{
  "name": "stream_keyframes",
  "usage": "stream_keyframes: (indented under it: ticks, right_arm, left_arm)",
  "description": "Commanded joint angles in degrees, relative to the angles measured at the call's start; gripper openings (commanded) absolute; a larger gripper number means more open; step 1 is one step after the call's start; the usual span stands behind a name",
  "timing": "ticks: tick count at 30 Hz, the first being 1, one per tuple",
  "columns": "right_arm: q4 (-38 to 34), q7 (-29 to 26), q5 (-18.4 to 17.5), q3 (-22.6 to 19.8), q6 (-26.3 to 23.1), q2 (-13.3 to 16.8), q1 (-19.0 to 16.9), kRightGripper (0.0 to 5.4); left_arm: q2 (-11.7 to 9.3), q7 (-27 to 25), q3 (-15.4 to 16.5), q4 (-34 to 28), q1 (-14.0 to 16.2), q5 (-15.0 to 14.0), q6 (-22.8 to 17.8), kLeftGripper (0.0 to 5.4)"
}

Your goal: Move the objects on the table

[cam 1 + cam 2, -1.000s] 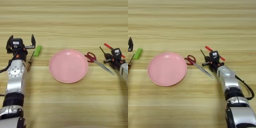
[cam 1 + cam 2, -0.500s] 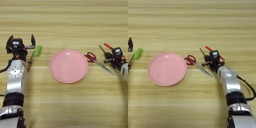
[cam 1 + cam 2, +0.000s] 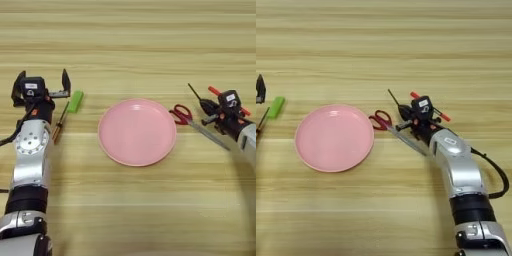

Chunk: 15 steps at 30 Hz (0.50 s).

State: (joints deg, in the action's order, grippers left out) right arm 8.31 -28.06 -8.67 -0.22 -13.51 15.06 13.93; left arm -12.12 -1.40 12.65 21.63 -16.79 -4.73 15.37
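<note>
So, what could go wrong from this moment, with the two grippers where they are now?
The right gripper sits among the red-handled scissors, a thin black rod and a red-ended pen; lowering it there might knock the pen or push the scissors against the pink plate. The left gripper, open, stands close to the green block and the screwdriver, so a descent may knock one aside.

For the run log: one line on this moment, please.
left gripper: open, by green block | right gripper: over scissors | plate: empty
</note>
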Motion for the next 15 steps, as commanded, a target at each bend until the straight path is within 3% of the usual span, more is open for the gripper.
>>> stream_keyframes:
  ticks: [1, 6, 15]
  right_arm:
    - [-6.0, -1.0, -1.1, 2.3, -3.2, -0.4, -2.1, 0.05]
    - [-10.9, -1.6, -1.4, 6.8, -6.6, -2.2, -2.4, 0.05]
    - [-11.2, -1.2, 0.6, 14.2, -8.5, -5.7, 0.0, 0.05]
  left_arm:
    - [-0.3, 0.0, 0.0, 0.0, 0.2, 0.1, -1.0, 5.4]
    - [-0.3, -0.2, 0.1, 0.2, 0.1, -0.1, -1.1, 5.4]
    - [-0.1, -0.1, 0.2, -0.1, 0.4, -0.2, -1.2, 5.4]
